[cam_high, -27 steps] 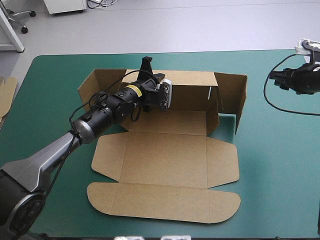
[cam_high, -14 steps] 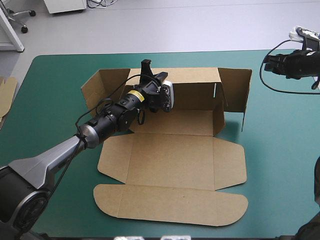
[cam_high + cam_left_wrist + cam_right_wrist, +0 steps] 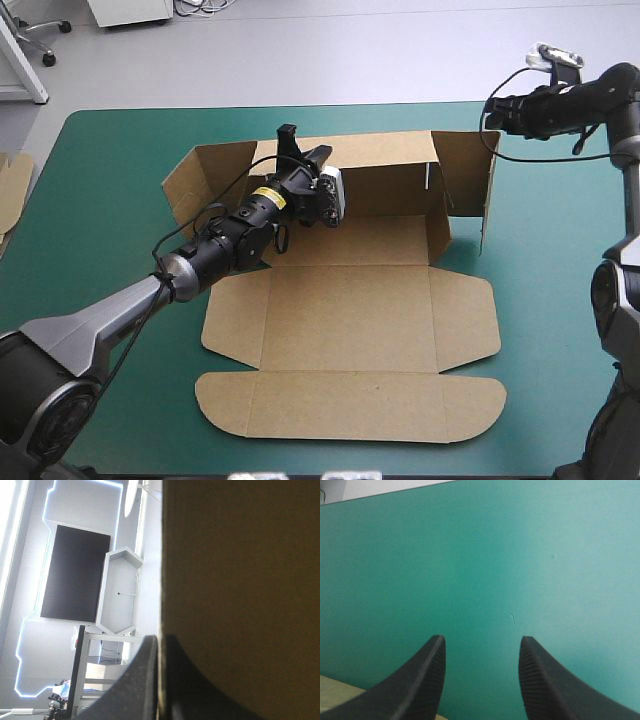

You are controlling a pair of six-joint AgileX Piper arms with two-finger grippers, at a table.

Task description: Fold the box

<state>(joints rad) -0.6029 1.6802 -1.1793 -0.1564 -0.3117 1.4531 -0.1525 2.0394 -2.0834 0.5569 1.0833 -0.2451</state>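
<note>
Box of cut brown board (image 3: 350, 330) on the teal-green table cover (image 3: 560, 300), part raised and part flat. Clamped on the top edge of its upright back wall (image 3: 385, 175), toward the wall's left end: left gripper of two broad black fins (image 3: 300, 145), all but closed, the sheet pinched between the fingers. From the left wrist, board edge running straight ahead from between the tips of that gripper (image 3: 160, 640); one black finger (image 3: 142, 680) on one side of the sheet, the second a dark shape against the shadowed brown face on the other. Just beside the clamped fingers, a short side flap (image 3: 205, 175) standing at the wall's left end; well apart from them along the wall, a matching flap (image 3: 465, 170) standing at the right end. Nearer than those fingers and lower, flat on the cover: base panel, two side wings, and the long round-cornered front panel (image 3: 350, 405). Right gripper of the same black fins (image 3: 493, 108) hanging near the far top corner of the right-hand flap, apart from it. From the right wrist, fingers (image 3: 427, 680) of this gripper (image 3: 480, 642) standing wide apart, bare cover (image 3: 480, 555) between and ahead of them, a sliver of pale brown board under the base of one. Well away from both pairs of fingers, at the table's left edge, a strip of more brown board (image 3: 12, 190).
</note>
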